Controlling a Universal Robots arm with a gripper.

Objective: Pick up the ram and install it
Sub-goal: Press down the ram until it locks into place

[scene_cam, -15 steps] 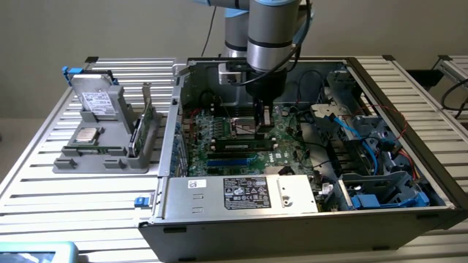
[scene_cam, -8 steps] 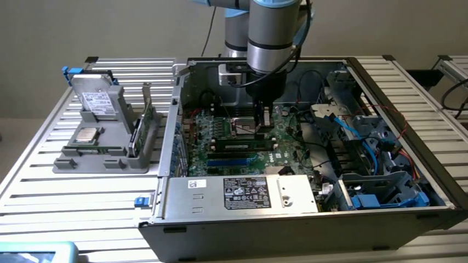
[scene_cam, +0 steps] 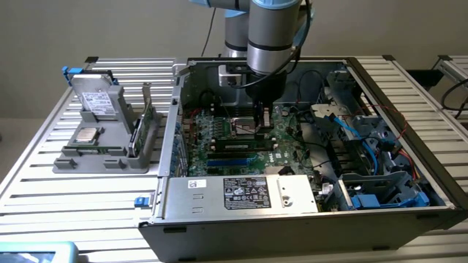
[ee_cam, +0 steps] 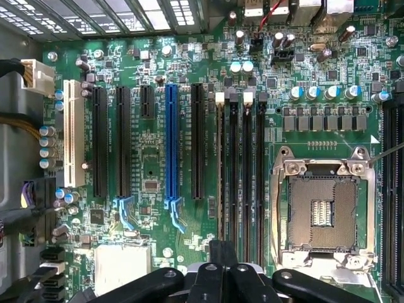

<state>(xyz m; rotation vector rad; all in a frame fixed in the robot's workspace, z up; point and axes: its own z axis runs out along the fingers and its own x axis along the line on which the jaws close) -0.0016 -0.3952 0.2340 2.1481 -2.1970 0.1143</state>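
Observation:
The ram (scene_cam: 240, 146), a long dark stick with a pale label, stands on edge in a memory slot beside the empty processor socket (scene_cam: 245, 127) inside the open computer case. From the wrist, the ram (ee_cam: 221, 170) appears as a thin line along the memory slot nearest the expansion slots. My gripper (scene_cam: 262, 127) hangs straight down over the stick's end on the exterior view's right. Its fingertips (ee_cam: 223, 252) are pressed together, in line with that slot. I see nothing between them. Whether they touch the stick's top edge is hidden.
A grey holder (scene_cam: 102, 156) left of the case carries a hard drive (scene_cam: 97, 101), a silvery processor chip (scene_cam: 87, 135) and upright green boards (scene_cam: 148, 123). Cables and blue drive bays (scene_cam: 380, 197) crowd the case's right side. The power supply (scene_cam: 241, 193) lies along its front.

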